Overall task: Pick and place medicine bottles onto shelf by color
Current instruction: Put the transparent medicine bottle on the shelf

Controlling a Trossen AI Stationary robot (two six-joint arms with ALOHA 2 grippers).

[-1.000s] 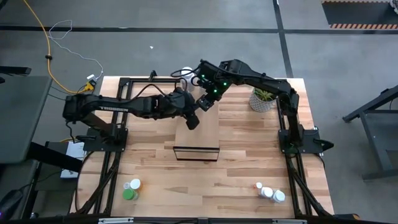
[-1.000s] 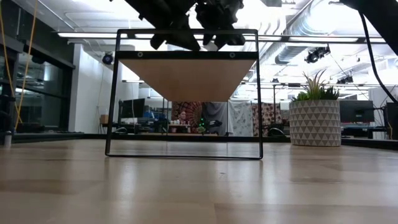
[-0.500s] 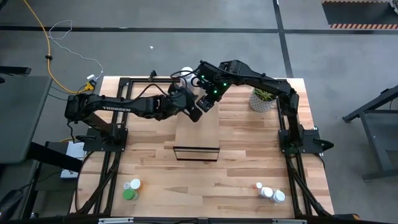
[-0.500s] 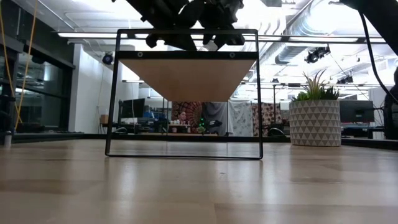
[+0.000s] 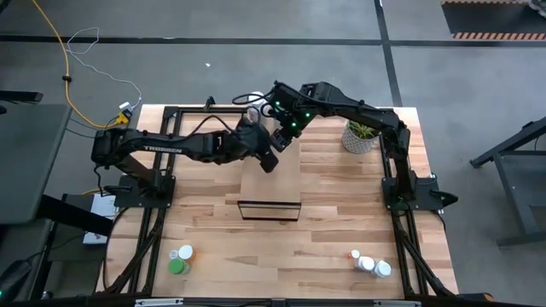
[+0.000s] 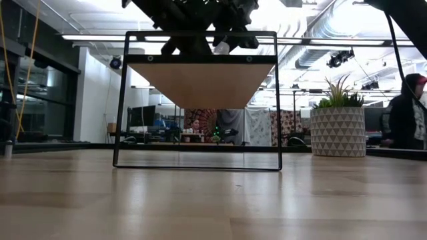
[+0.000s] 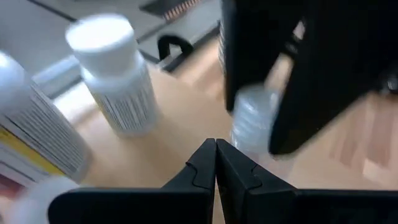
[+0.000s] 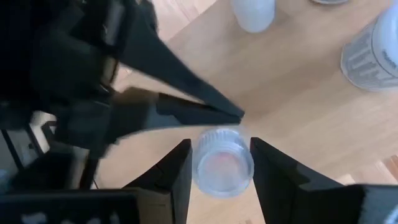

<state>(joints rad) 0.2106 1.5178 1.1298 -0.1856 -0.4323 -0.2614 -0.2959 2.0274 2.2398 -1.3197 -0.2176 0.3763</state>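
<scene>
- Right gripper (image 8: 219,163) sits at the upper centre of the overhead frame, above the far end of the shelf (image 5: 271,181); its fingers bracket a small clear bottle (image 8: 222,163), narrow around the cap.
- Left gripper (image 7: 215,163) is just beside it with its fingers pressed together, empty, the tips pointing toward that same bottle.
- I judge the step in hand to be setting this bottle down among the white bottles (image 7: 115,74) already on the plank. I would lower it straight, keep it clear of its neighbours and the left fingers, and release only once it stands flat.
- More bottles wait at the lower edge of the overhead frame: a green, orange and white trio (image 5: 179,259) at lower left, a white group (image 5: 368,263) at lower right.
- Butcher-block table (image 5: 341,213) carries a potted plant (image 5: 359,136) at upper right.
- Across the table, an open office shows, with a person (image 6: 407,113) at the right edge.
</scene>
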